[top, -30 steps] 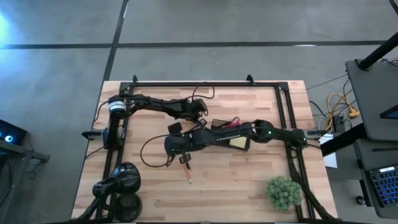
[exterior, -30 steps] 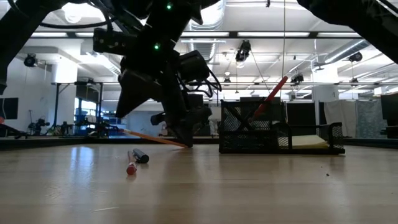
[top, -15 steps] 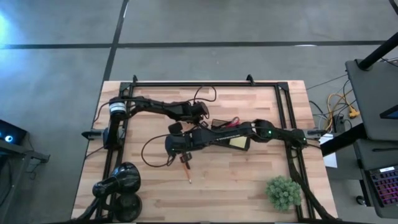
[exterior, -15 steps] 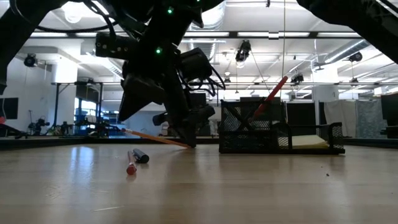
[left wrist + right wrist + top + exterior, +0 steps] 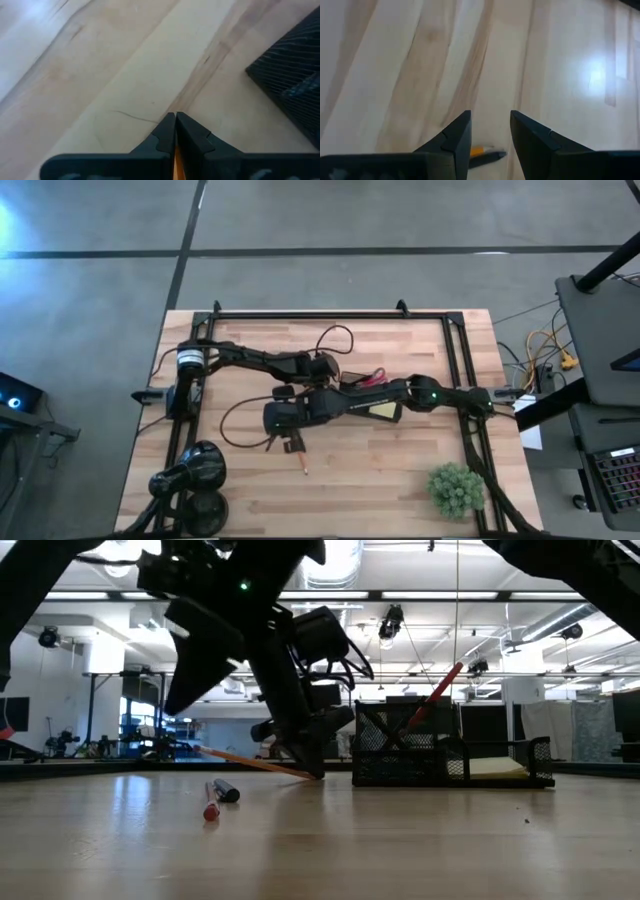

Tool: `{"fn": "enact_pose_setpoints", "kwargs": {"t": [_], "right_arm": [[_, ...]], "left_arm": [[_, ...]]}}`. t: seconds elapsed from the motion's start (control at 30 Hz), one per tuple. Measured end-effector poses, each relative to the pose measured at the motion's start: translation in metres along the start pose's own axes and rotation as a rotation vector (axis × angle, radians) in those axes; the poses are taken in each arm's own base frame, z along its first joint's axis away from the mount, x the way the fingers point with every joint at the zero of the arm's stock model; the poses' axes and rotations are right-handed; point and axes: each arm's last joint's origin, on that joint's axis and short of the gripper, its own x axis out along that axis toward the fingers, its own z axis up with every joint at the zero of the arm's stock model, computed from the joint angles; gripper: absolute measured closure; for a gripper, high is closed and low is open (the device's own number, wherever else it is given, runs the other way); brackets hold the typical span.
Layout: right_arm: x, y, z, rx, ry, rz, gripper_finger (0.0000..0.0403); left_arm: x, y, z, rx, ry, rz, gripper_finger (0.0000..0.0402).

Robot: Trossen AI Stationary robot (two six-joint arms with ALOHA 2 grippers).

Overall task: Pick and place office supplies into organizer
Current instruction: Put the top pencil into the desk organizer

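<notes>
Since a second ago my left gripper has moved nearer to the organizer, and in the low view my right gripper now sits more to the left and a little higher. My left fingers are pressed together on an orange pencil; a strip of orange shows between them in the left wrist view. In the low view this pencil slants, its far end raised and its near end down by my fingertips, just beside the organizer's wall.

My right gripper hangs over the table with its jaws apart and nothing between them. Below it, in the right wrist view, lie an orange and a dark piece, partly hidden by one finger. In the high view a pen lies on the wood just in front of this gripper.

The organizer stands near the table's middle, my right arm crossing over it. A red handle sticks up from it at a slant, and a yellowish note pad lies in its other compartment. A green plant ball and a black round object stand well apart, at the near corners.
</notes>
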Motion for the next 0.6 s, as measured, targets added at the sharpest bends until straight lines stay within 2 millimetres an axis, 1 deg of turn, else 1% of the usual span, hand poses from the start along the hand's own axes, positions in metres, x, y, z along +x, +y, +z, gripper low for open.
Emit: {"fn": "enact_pose_setpoints", "kwargs": {"t": [0.1,0.2,0.3,0.37,0.43,0.5,0.6], "right_arm": [[0.000,0.004,-0.002,-0.057,0.022,0.008,0.0276],[0.000,0.006,-0.002,-0.061,0.025,0.027,0.0275],[0.000,0.007,-0.002,-0.014,0.015,0.073,0.0275],[-0.002,0.004,0.002,0.069,-0.019,0.136,0.0276],[-0.008,0.001,0.006,0.162,-0.038,0.211,0.0277],[-0.017,0.001,0.006,0.245,-0.009,0.256,0.0277],[-0.037,0.006,-0.004,0.278,0.141,0.289,0.0274]], "left_arm": [[-0.001,-0.003,-0.002,0.011,0.000,-0.002,0.0402],[0.002,-0.005,-0.003,0.019,0.009,0.003,0.0402],[0.006,-0.007,-0.005,0.024,0.015,0.007,0.0402],[0.006,-0.007,-0.006,0.026,0.014,0.007,0.0402],[0.007,-0.007,-0.007,0.024,0.012,0.005,0.0402],[0.008,-0.006,-0.007,0.022,0.010,0.005,0.0402],[0.008,-0.004,-0.005,0.016,0.013,-0.003,0.0402]]}}
